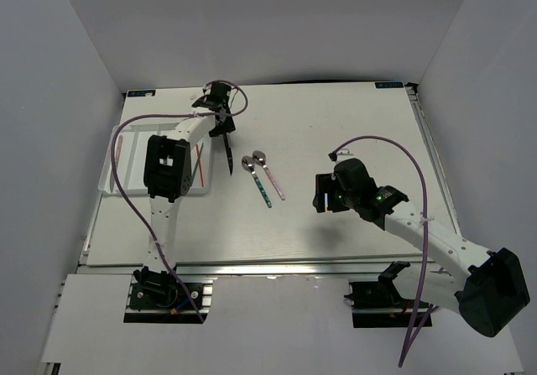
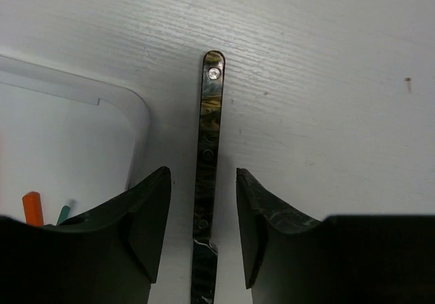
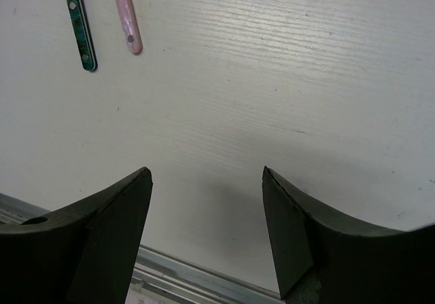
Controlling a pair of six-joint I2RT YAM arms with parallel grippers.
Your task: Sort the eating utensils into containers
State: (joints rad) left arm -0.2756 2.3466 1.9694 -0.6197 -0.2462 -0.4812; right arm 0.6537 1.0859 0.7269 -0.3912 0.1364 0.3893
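Observation:
A dark-handled knife [image 1: 229, 155] lies on the table just right of the white tray [image 1: 112, 176]. My left gripper [image 1: 221, 127] is over its far end, open. In the left wrist view the dark handle [image 2: 209, 141] runs between the two fingers with a gap on each side of the gripper [image 2: 202, 175], and nothing is gripped. A teal-handled spoon [image 1: 259, 184] and a pink-handled spoon [image 1: 269, 174] lie side by side mid-table. My right gripper [image 1: 320, 193] is open and empty to their right. Its wrist view shows the gripper [image 3: 205, 175] and the teal [image 3: 79, 25] and pink [image 3: 127, 15] handle ends.
The tray holds an orange-red piece, a green piece and a pink piece [image 1: 118, 153]. Its rounded corner [image 2: 138, 111] shows left of the knife, with an orange-red tip [image 2: 32, 207] and a green tip [image 2: 64, 212] inside. The table's metal front rail [image 3: 197, 277] lies at the bottom of the right wrist view.

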